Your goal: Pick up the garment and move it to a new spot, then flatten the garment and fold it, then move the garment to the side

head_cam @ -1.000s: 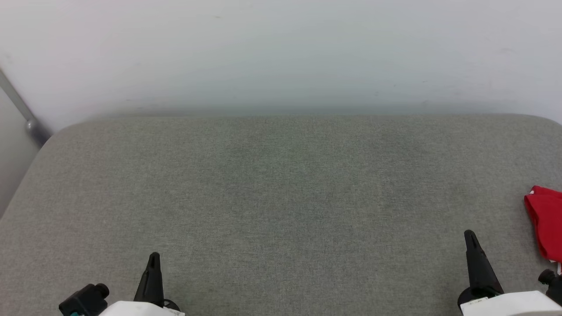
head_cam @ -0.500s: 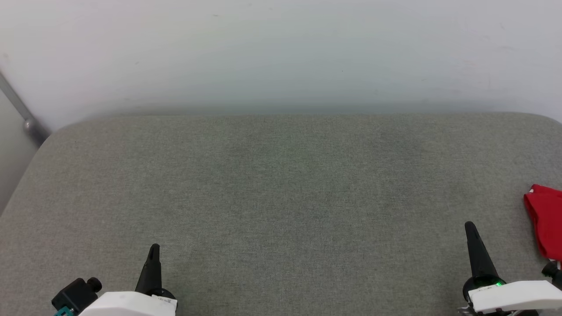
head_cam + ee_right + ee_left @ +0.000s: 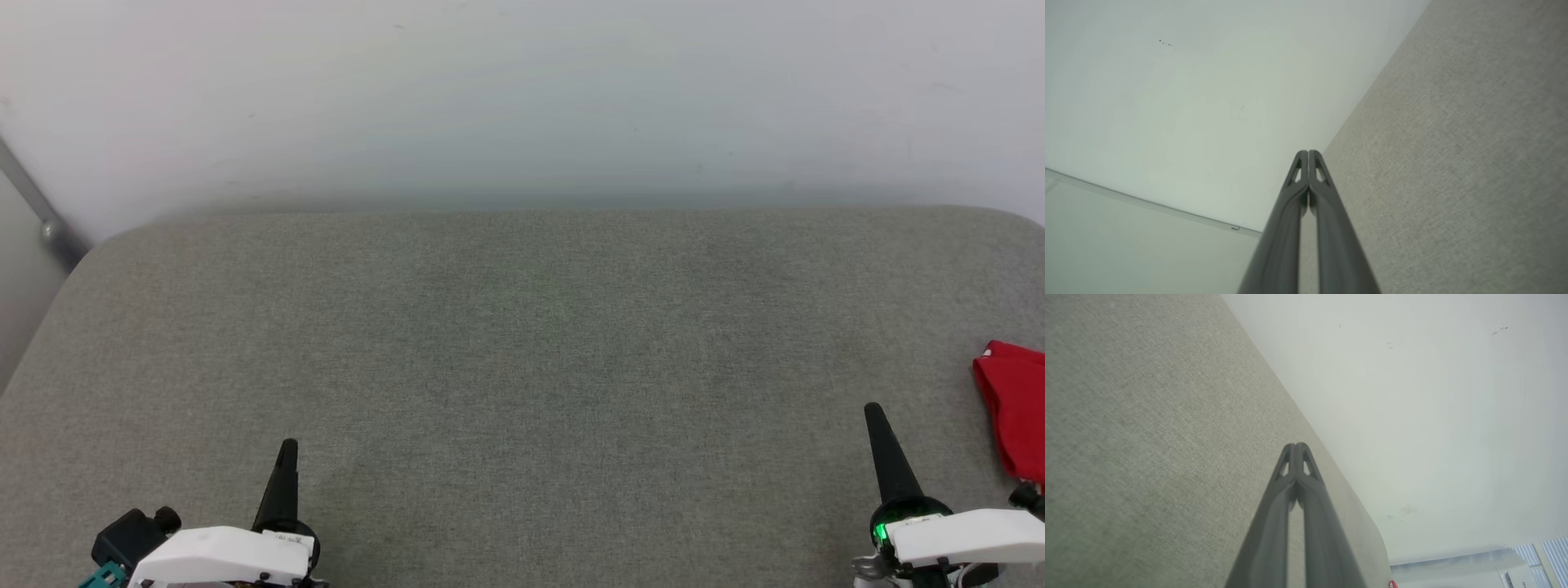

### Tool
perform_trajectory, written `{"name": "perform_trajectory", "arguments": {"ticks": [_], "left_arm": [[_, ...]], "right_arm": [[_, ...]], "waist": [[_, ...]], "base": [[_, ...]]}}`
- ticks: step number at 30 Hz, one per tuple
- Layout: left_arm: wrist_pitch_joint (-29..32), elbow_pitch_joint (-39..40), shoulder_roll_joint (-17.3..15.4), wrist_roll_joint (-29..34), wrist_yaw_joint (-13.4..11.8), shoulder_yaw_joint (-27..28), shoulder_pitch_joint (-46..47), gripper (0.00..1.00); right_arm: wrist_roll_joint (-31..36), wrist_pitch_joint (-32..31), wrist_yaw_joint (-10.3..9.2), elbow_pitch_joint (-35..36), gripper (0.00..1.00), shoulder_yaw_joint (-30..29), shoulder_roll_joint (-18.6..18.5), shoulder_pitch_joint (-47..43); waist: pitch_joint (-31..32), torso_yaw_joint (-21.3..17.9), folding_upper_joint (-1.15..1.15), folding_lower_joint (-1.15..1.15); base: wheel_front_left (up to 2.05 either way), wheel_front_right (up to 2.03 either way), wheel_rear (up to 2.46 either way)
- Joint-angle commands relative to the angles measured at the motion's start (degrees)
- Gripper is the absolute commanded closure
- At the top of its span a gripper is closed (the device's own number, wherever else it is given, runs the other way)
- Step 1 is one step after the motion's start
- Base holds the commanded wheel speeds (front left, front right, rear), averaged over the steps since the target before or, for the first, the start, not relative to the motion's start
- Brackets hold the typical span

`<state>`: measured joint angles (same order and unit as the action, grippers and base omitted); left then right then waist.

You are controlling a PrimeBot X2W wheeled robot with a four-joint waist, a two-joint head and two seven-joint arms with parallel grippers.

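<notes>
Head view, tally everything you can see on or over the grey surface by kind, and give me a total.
Garments: 1, the red garment
Tools: 2, left tool and right tool, both shut
Surfaces: 1, the grey padded surface
Total: 4

Left gripper [image 3: 1296,446] — two long dark-grey tapered fingers [image 3: 1267,539] rising from btm centre, tips pressed together, nothing between them. Under them and to the view's left: grey-green woven fabric surface [image 3: 1147,437], its edge running diagonally down to a rounded corner. Beyond the edge: plain off-white wall [image 3: 1433,416] w/ a few small dark marks [image 3: 1498,330]. Tiny red patch [image 3: 1392,584] at btm edge by the corner — too small to identify. Pale slatted blinds [image 3: 1541,555] btm right.
</notes>
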<state>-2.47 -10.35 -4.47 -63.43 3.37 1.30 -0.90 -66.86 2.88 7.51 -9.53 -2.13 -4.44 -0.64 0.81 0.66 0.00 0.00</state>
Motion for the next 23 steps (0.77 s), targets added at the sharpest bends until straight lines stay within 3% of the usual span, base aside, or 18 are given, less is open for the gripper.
{"name": "perform_trajectory", "arguments": {"ticks": [1, 23], "left_arm": [[0.41, 0.19, -0.15, -2.02, 0.43, 0.36, 1.30, 1.00], [3.47, -1.44, 0.00, -14.13, 2.10, 1.68, 4.03, 1.00]], "right_arm": [[-1.94, -0.57, -0.02, 0.09, 1.00, -0.22, -0.42, 1.58], [-12.75, -3.61, -0.02, -1.84, 1.00, -1.08, -0.29, 3.88]], "waist": [[-0.03, -0.02, 0.00, 0.00], [-0.38, -0.25, 0.00, 0.00]], "base": [[0.00, 0.00, 0.00], [0.00, 0.00, 0.00]]}}
